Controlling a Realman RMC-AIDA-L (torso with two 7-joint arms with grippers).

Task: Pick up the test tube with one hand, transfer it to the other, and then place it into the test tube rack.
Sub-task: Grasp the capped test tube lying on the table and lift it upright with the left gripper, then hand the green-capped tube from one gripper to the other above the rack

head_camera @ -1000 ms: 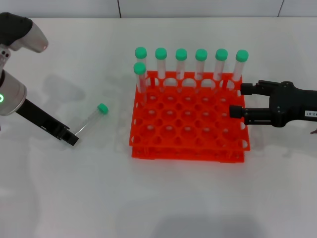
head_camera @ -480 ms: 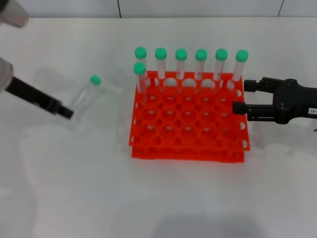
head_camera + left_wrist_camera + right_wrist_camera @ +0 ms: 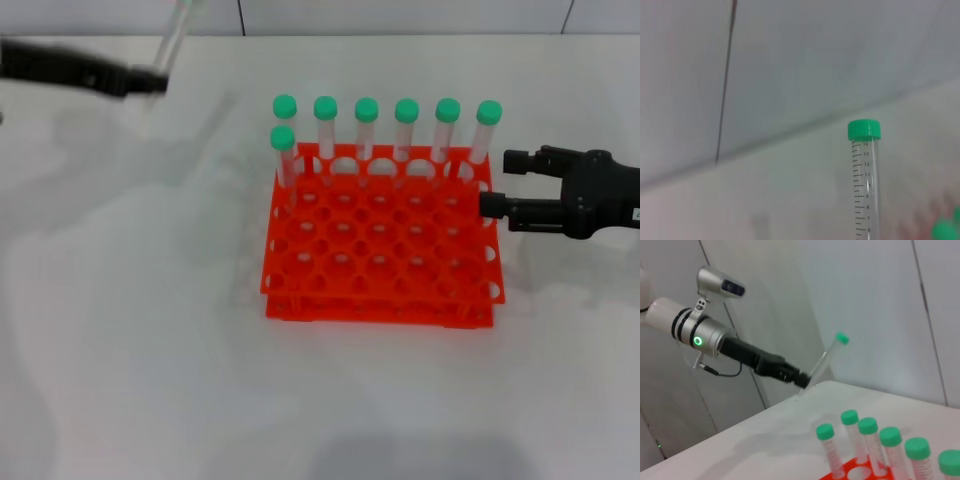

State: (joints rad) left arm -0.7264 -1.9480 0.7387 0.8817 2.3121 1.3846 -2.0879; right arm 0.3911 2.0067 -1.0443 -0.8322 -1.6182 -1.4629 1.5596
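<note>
My left gripper (image 3: 150,80) is at the far left, raised well above the table, and is shut on the lower end of the test tube (image 3: 176,28). The tube slants up out of the head view. In the right wrist view the left gripper (image 3: 802,380) holds the tube (image 3: 824,360) tilted with its green cap up. The left wrist view shows the tube's capped end (image 3: 864,131). The orange-red rack (image 3: 380,305) stands mid-table. My right gripper (image 3: 494,182) is open and empty beside the rack's right edge.
Several identical green-capped tubes (image 3: 406,125) stand along the rack's back row, and one (image 3: 283,150) stands in the second row at the left. They also show in the right wrist view (image 3: 860,432). A grey wall rises behind the table.
My left gripper has lifted the test tube off the table, up and toward the back left. My right gripper has drawn back slightly to the right of the rack.
</note>
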